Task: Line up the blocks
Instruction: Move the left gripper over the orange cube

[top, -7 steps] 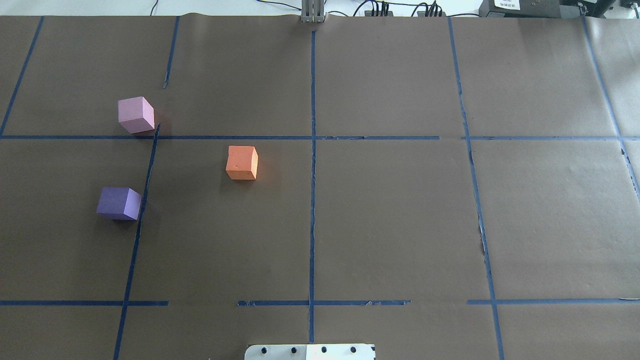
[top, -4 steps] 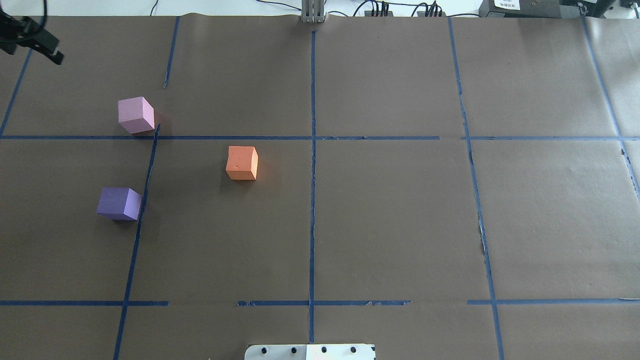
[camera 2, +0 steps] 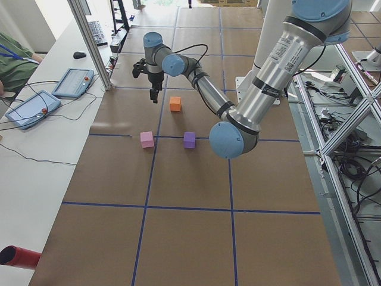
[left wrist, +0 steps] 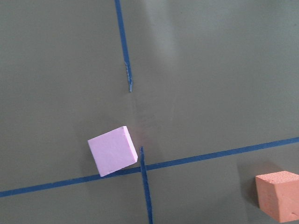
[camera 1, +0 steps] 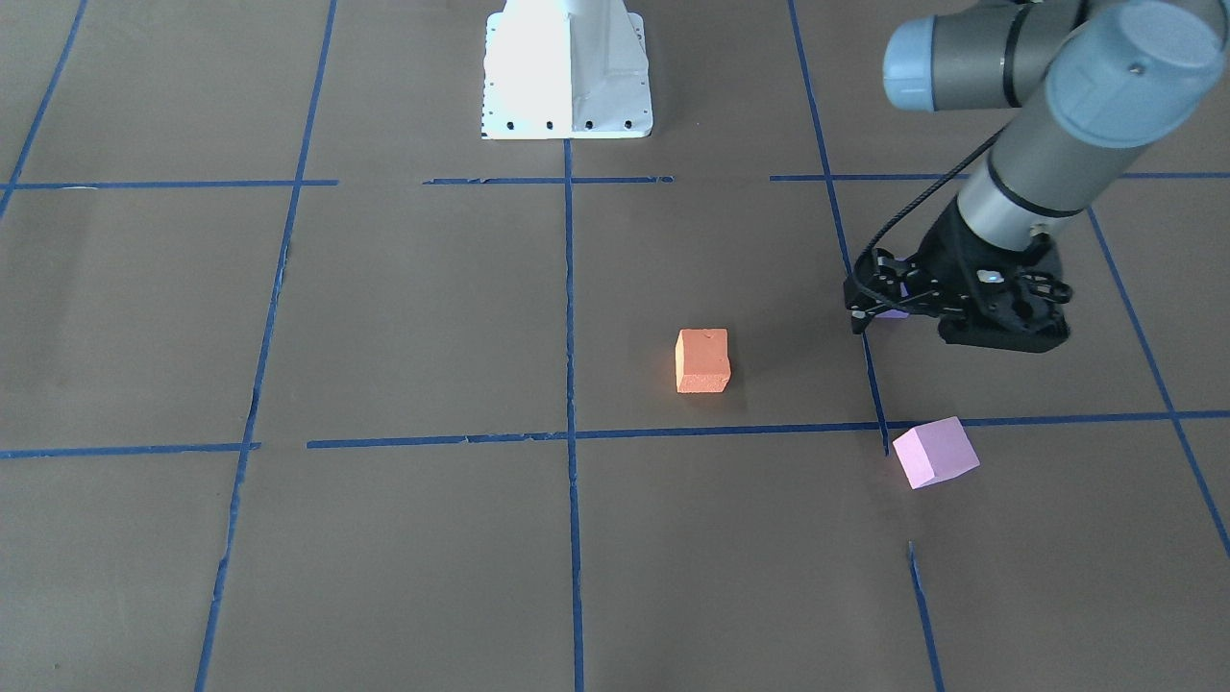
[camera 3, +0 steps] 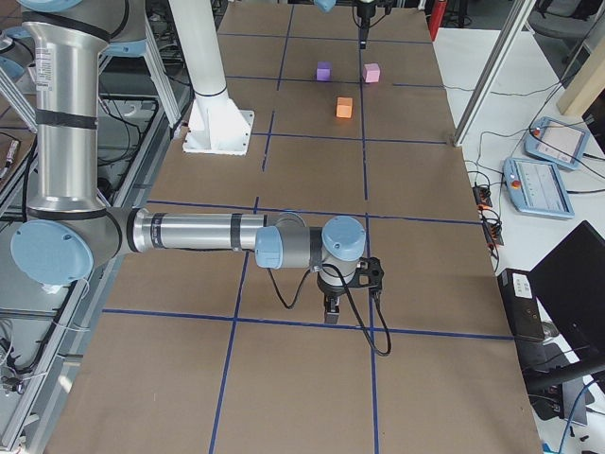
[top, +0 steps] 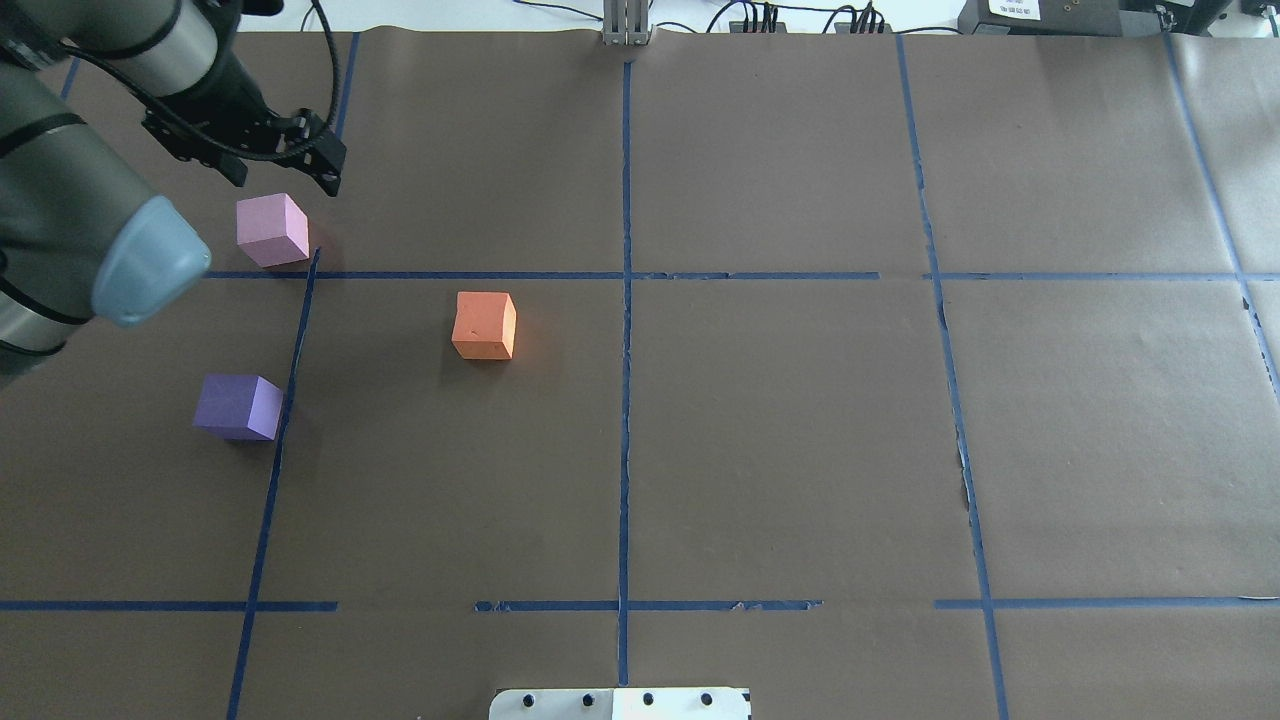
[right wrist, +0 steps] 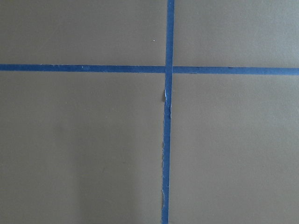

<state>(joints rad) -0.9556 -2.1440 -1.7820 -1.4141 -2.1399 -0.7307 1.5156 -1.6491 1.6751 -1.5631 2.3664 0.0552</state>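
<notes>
Three blocks sit on the brown paper on my left side. The pale pink block [top: 271, 229] [camera 1: 934, 453] [left wrist: 112, 150] is farthest out, beside a tape crossing. The orange block [top: 484, 325] [camera 1: 702, 360] [left wrist: 278, 193] is nearer the centre line. The violet block [top: 238, 406] [camera 2: 189, 139] is nearest to me; in the front view my gripper hides most of it. My left gripper [top: 285, 182] [camera 1: 858, 298] hangs well above the table, just beyond the pink block, open and empty. My right gripper [camera 3: 331, 310] hovers over bare paper far from the blocks; I cannot tell if it is open.
Blue tape lines [top: 625, 300] split the paper into a grid. My base plate [top: 620, 703] [camera 1: 567, 67] is at the near edge. A metal post [top: 625, 25] and cables stand at the far edge. Tablets [camera 2: 71, 82] lie on the side table.
My left arm has swung in from the far-left corner to a spot above and just beyond the pink block. The three blocks have not moved.
</notes>
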